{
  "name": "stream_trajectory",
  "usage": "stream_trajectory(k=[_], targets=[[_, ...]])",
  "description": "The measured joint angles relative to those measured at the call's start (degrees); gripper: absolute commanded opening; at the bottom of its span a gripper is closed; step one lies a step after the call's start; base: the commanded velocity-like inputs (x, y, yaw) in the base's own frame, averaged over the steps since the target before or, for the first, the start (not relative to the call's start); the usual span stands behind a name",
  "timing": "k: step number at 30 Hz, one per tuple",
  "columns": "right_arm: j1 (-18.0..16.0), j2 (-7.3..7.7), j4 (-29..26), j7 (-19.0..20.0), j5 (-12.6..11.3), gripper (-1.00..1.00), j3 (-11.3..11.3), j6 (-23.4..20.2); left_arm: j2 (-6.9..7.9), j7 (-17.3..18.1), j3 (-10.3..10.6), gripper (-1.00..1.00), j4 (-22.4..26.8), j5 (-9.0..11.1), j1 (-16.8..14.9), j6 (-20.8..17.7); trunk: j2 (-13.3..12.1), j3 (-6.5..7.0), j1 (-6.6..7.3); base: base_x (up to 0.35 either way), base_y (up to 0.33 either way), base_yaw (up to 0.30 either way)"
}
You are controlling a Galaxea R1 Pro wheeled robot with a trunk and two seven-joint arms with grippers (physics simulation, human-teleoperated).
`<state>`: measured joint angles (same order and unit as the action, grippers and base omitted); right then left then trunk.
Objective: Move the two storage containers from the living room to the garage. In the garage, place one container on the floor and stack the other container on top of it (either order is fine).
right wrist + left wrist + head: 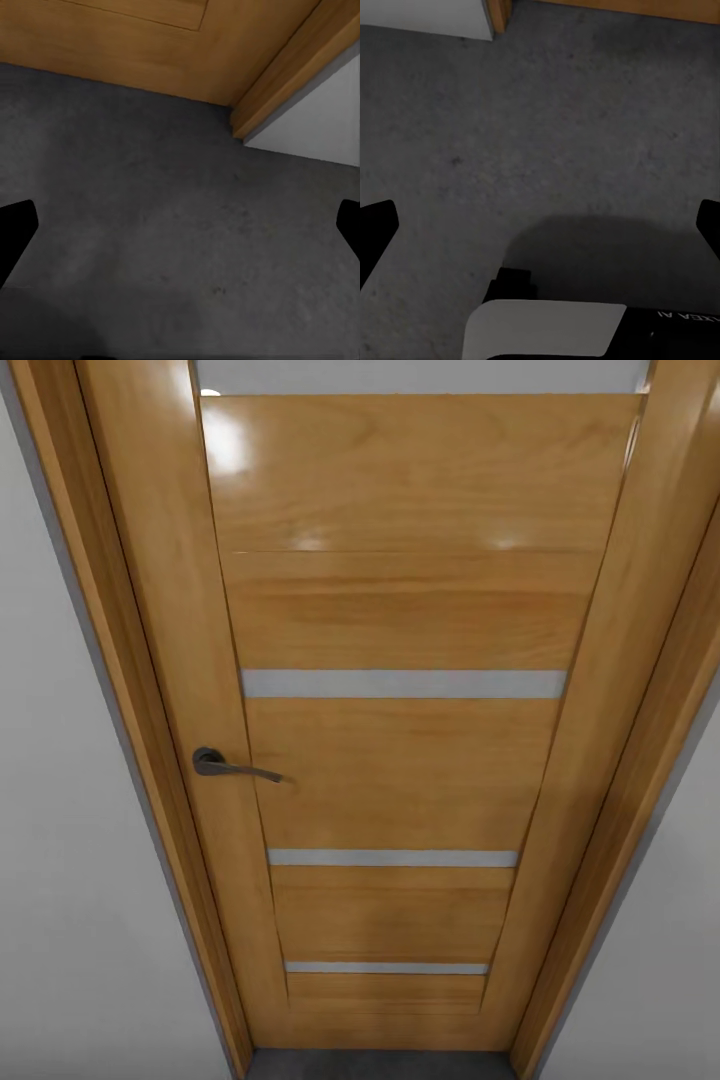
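The two red-orange storage containers are out of view. My left gripper (540,225) hangs open over dark grey speckled concrete floor (547,112), its black fingertips (379,229) spread wide with nothing between them. My right gripper (180,225) is also open and empty above the same floor (150,195), close to the foot of a wooden door (150,37).
A closed honey-coloured wooden door (400,610) with pale horizontal strips stands directly ahead, very near. Its dark lever handle (225,764) sits on the left side. The wooden frame (130,660) and white walls (60,860) flank it. My white base (547,330) shows below the left gripper.
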<state>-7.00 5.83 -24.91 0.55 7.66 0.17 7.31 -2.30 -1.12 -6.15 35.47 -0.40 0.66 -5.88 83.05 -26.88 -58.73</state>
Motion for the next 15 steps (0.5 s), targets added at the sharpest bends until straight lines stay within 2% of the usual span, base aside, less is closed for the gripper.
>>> stream_trajectory(k=[6,15], targets=[[0.0,-0.77,0.4,0.0,-0.1,1.00,0.0,0.0,-0.01,0.0,0.0,1.00,0.0,0.1,0.0,0.0,0.0,0.00,0.00,0.000,0.000,0.000],[0.0,-1.01,0.5,0.0,0.0,1.00,-0.1,0.0,-0.01,0.0,0.0,1.00,0.0,0.1,0.0,0.0,0.0,0.00,0.00,0.000,0.000,0.000]])
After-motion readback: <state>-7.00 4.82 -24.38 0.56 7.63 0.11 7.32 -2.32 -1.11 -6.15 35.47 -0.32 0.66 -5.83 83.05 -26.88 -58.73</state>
